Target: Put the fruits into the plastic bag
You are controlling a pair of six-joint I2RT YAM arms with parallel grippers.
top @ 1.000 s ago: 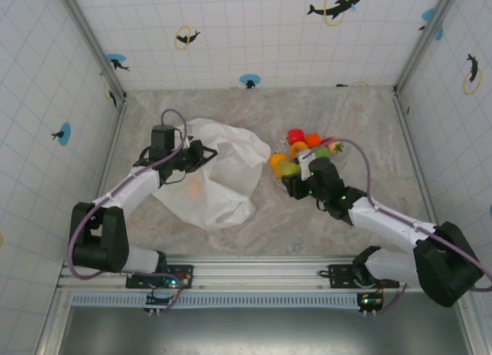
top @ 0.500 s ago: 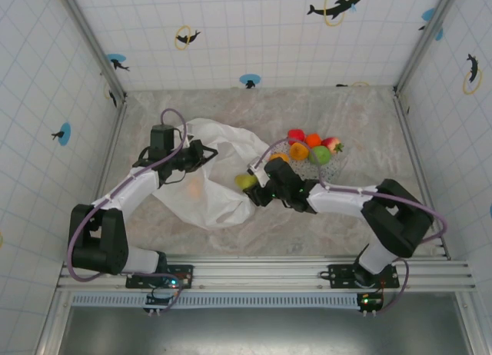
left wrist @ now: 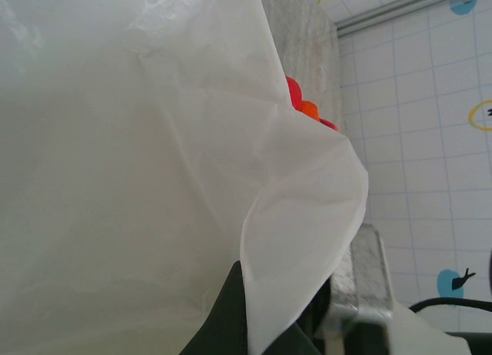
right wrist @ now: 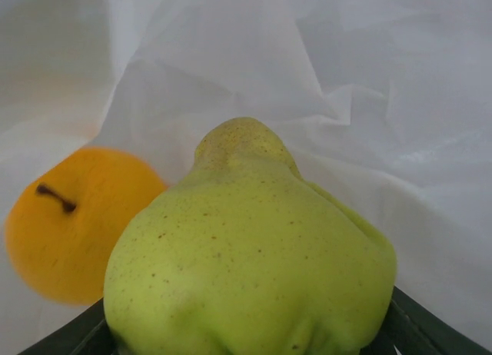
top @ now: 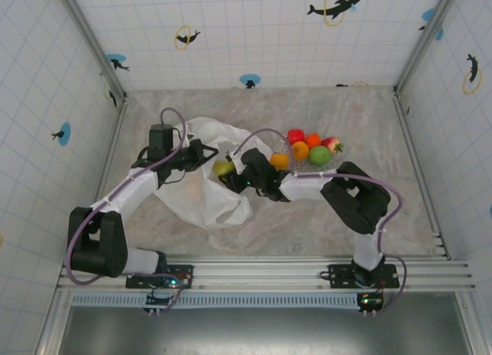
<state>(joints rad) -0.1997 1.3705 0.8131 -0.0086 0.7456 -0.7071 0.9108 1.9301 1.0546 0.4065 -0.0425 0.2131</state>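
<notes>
Seeing from top: left gripper [top: 201,154] pinched shut on plastic bag [top: 207,197] edge, right gripper [top: 227,172] clamped around green pear [top: 223,167] at bag mouth, 6 fruits [top: 300,150] clustered just right; left wrist: bag film pinched between fingers [left wrist: 231,316]; right wrist: pear in jaws, orange fruit [right wrist: 69,224] inside bag.

Count's in: one thin white plastic bag [top: 219,205]. One yellow-green pear-shaped fruit [top: 224,168]. Three orange round fruits [top: 300,150] piled together, and a fourth orange fruit [right wrist: 69,224] in the bag. Two red fruits [top: 296,135]. One green round fruit [top: 320,155].
</notes>
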